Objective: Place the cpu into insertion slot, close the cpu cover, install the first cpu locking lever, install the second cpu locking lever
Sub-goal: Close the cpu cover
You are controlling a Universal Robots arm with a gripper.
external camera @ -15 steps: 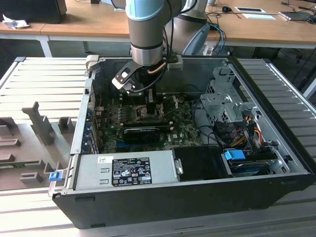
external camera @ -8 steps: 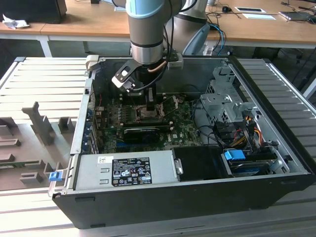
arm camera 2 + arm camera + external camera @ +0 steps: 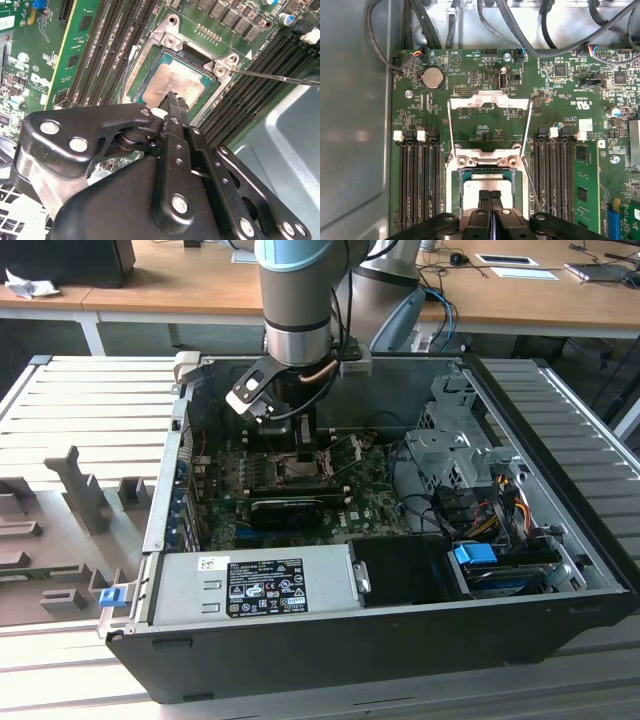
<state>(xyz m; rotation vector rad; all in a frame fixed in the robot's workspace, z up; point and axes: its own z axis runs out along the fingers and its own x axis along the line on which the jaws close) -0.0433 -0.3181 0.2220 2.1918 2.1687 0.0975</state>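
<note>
We see the robot arm reaching down into an open computer case (image 3: 330,650), its gripper (image 3: 490,196) poised over the green motherboard (image 3: 470,70). In both wrist views the two fingers are pressed together with nothing between them, their tips at or just above the metal top of the cpu (image 3: 472,192), which lies flat inside the insertion slot (image 3: 485,161). The cpu cover (image 3: 487,100) stands swung open beyond the socket, and a thin locking lever (image 3: 280,77) juts out free beside it. We judge that if the chip sits slightly askew, downward pressure could bend the socket's contacts, and the loose lever could snag a finger. The fingers hide the chip's near edge, so we cannot tell whether they touch it or whether it is fully seated.
</note>
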